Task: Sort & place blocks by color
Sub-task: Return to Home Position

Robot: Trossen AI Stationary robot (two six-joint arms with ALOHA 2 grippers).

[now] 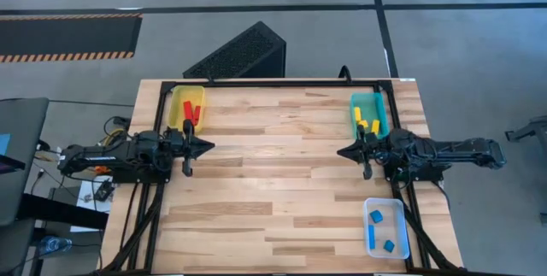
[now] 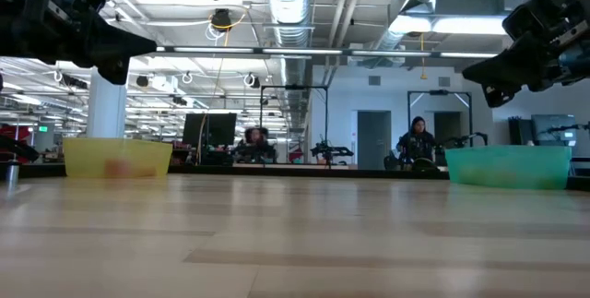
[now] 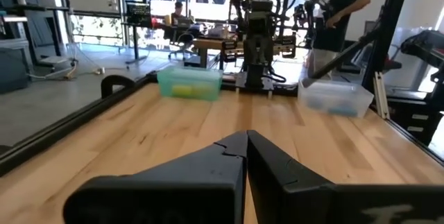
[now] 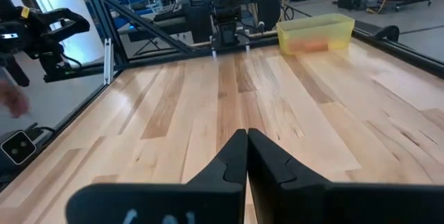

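Note:
Red blocks [image 1: 193, 112] lie in the yellow tray [image 1: 186, 108] at the table's far left. Yellow blocks [image 1: 367, 123] lie in the teal tray [image 1: 369, 114] at the far right. Blue blocks [image 1: 382, 229] lie in the clear tray [image 1: 385, 227] near the right near corner. My left gripper [image 1: 209, 147] hovers above the table's left side, just nearward of the yellow tray, fingers shut and empty [image 3: 246, 141]. My right gripper [image 1: 340, 151] hovers at the right side beside the teal tray, shut and empty [image 4: 246, 137]. Both point toward the table's middle.
A black perforated box [image 1: 241, 54] stands on the floor beyond the far edge. A black frame rail [image 1: 273, 81] runs along the table's far edge. The wooden table top [image 1: 273, 182] lies bare between the two grippers. People stand in the room behind.

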